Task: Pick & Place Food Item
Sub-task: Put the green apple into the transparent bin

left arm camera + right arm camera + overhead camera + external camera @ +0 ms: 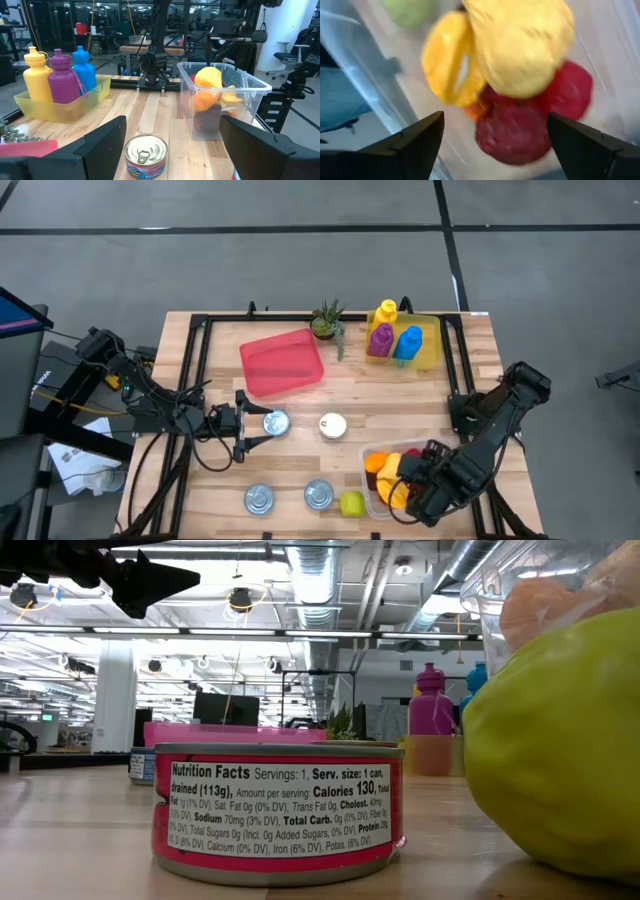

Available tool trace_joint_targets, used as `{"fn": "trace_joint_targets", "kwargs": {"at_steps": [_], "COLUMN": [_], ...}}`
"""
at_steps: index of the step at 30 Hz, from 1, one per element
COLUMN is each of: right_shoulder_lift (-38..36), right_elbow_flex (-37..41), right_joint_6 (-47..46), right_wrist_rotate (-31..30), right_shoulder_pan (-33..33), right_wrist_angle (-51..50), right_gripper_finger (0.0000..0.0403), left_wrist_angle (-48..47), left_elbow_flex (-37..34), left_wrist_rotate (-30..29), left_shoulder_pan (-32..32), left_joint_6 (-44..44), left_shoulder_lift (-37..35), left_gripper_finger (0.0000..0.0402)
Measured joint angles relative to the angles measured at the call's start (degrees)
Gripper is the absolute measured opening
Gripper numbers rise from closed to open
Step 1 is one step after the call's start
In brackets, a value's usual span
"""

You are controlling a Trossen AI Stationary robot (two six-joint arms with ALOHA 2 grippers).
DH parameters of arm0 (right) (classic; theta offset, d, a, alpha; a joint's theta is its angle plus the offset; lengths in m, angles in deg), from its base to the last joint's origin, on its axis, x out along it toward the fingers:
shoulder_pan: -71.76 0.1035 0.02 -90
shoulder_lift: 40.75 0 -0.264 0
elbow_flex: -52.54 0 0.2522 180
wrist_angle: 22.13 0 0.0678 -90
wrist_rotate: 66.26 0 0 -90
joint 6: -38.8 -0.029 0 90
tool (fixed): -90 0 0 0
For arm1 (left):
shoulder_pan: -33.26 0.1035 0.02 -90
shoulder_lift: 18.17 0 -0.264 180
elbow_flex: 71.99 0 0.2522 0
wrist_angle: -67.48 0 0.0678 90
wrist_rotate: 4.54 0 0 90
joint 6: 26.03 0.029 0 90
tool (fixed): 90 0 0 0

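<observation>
**A:** Three tins sat on the table (pixel 470 345), didn't they? Where was each one?

**B:** No, four. One tin (pixel 275 423) lay straight ahead of the left end effector (pixel 252 426), below its spread fingers and apparently not touched by them. Two other tins (pixel 259 500) stood side by side at the near edge, with a yellow-green fruit (pixel 351 503) just to their right.

**A:** So the left arm was the nearer one for that tin?

**B:** By a long way. The tin stood upright with its pull-tab lid up, so its axis was vertical and no side favoured a grip. My guess is that lowering the hand and closing the fingers would have been enough.

**A:** And the right arm?

**B:** The right end effector (pixel 415 485) hung over the clear plastic bin (pixel 372 452) at the near right, fingers wide apart and holding nothing. Under it the bin held a heap of toy food: a yellow piece, an orange slice and at least two red pieces. I judged that food was going into that bin.

**A:** What else was on the table?

**B:** The fourth tin just right of the first one, one pink tray (pixel 283 363) beyond it, one small potted plant (pixel 325 320), and one yellow tray (pixel 430 350) at the far right with three bottles: yellow, purple and blue.
</observation>
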Motion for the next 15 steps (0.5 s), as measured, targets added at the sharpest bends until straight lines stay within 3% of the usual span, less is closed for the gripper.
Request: {"fn": "trace_joint_targets", "kwargs": {"at_steps": [10,15], "right_shoulder_lift": [-0.1,0.0], "right_elbow_flex": [0.0,0.0], "right_joint_6": [12.5,13.0], "right_wrist_rotate": [-4.8,-5.0], "right_shoulder_pan": [-3.8,-5.2], "right_wrist_angle": [9.3,6.2], "right_gripper_finger": [0.0332,0.0332], "left_wrist_angle": [-0.3,-1.5], "left_elbow_flex": [0.0,0.0], "left_wrist_rotate": [0.0,0.0], "left_shoulder_pan": [0.0,0.0], "left_joint_6": [0.0,-0.1], "left_shoulder_lift": [0.0,0.0], "left_gripper_finger": [0.0314,0.0314]}}
